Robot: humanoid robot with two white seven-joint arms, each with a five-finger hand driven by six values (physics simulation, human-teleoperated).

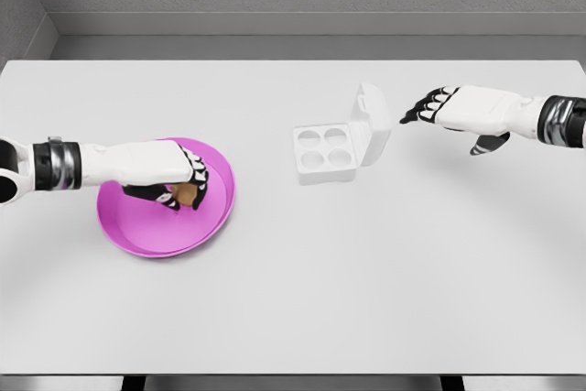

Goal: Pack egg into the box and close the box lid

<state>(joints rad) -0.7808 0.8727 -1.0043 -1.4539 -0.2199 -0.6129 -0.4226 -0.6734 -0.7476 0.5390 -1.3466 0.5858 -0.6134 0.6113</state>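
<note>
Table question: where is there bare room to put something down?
The table is bare along its whole near side, and between the pink plate and the open egg box. It is crowded only over the plate, where the left hand closes on an egg, and beside the box lid, near the right hand.

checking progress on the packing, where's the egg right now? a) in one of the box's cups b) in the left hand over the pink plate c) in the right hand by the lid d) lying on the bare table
b: the brown egg sits within the curled fingers of the left hand above the pink plate, while the four cups of the open box are all empty.
</note>
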